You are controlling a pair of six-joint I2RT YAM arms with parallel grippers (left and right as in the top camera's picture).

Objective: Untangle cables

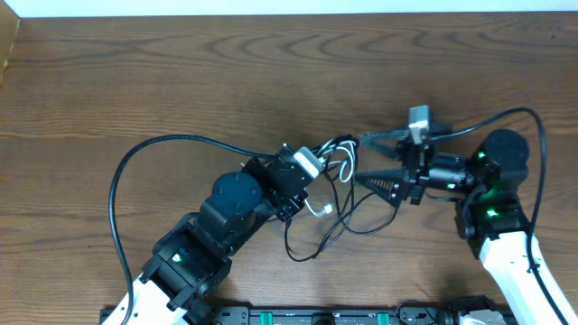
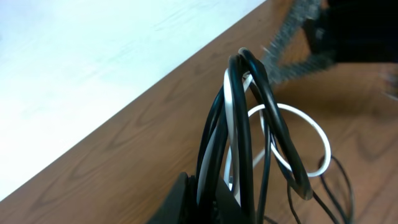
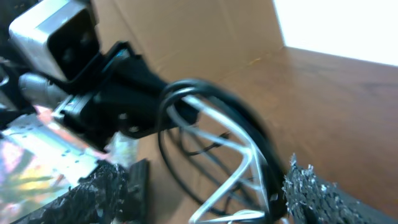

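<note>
Two grippers meet near mid-table (image 1: pixel 181 81). Your left gripper (image 1: pixel 318 171) is clamped shut on the cables (image 2: pixel 239 124), several black cords and one white, which arch up from its fingers in loops, with slack hanging below. Your right gripper (image 1: pixel 363 159) has its jaws spread wide, just beside the bundle.

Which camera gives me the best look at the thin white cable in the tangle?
Left wrist: the thin white cable is sharp and close, running between black cords and looping out right. Overhead shows only small white loops in the tangle; right wrist shows a blurred pale strand.
</note>
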